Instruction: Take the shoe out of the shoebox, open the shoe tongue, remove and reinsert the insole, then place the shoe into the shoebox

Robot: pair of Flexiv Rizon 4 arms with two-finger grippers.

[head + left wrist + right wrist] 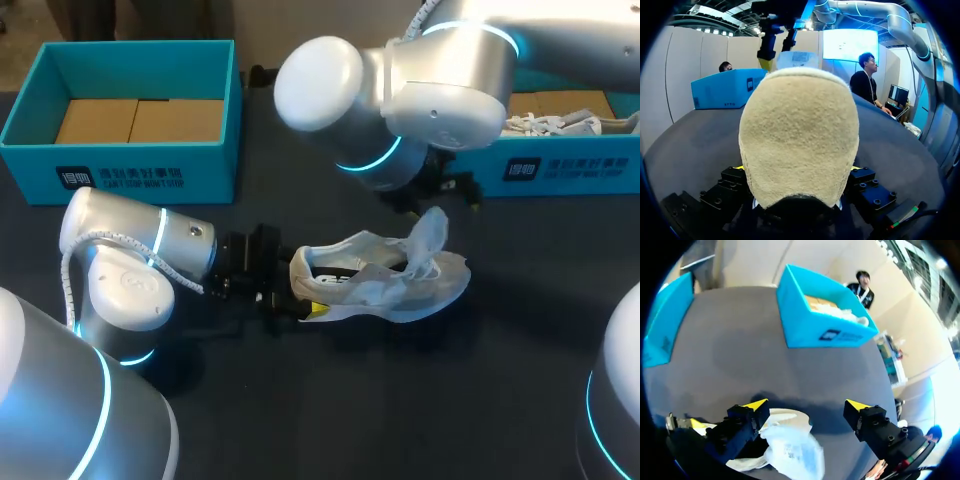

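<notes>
The left gripper (pixel 797 168) clamped the heel (pixel 799 135) of the soft shoe (pixel 385 285). The right gripper (pixel 806 405) hung wide open over the limp, light tongue (pixel 432 232), probably best pinched near its tip.

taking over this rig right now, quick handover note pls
Left gripper: shut on the heel of the shoe, which lies on the table.
Right gripper: open, over the raised tongue, not gripping it.
Left shoebox is empty; right shoebox holds something white with laces.
Done: shoe out, tongue lifted.
Left: insole out and back in (no loose insole in sight), then shoe into a shoebox.
</notes>
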